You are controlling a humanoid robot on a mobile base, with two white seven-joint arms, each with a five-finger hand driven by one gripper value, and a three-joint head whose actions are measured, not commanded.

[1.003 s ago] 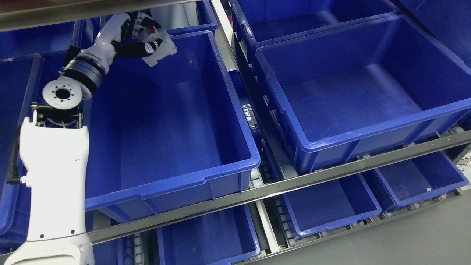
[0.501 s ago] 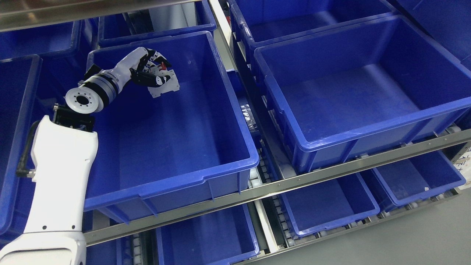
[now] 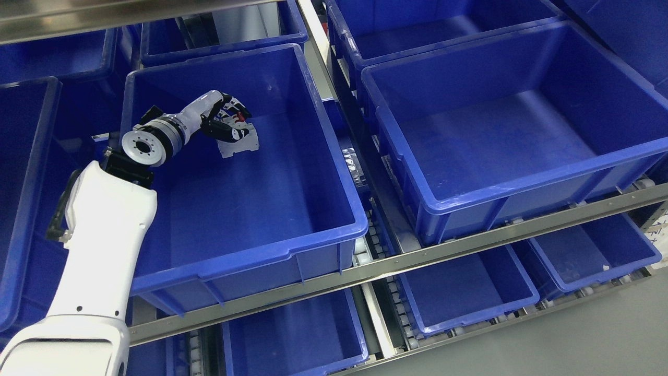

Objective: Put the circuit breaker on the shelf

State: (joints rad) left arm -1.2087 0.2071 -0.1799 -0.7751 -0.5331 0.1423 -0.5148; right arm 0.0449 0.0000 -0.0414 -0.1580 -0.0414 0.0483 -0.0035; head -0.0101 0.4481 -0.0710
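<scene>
My left hand (image 3: 228, 123) reaches down inside a large blue bin (image 3: 292, 156) on the shelf's upper level. Its fingers are curled around a white circuit breaker (image 3: 241, 143) with a small red part on top. The breaker hangs low in the bin's far half, close to the floor; I cannot tell whether it touches. The white left arm (image 3: 104, 235) comes up from the lower left over the bin's left wall. The right arm is out of view.
A second large blue bin (image 3: 522, 172) stands to the right past a metal upright. More blue bins sit behind, at the far left (image 3: 21, 172), and on the lower level (image 3: 469, 292). A metal shelf rail (image 3: 396, 261) runs along the front.
The left hand has lowered with the circuit breaker from above the bin's back rim down into the bin, moving slightly right. The camera has hardly moved.
</scene>
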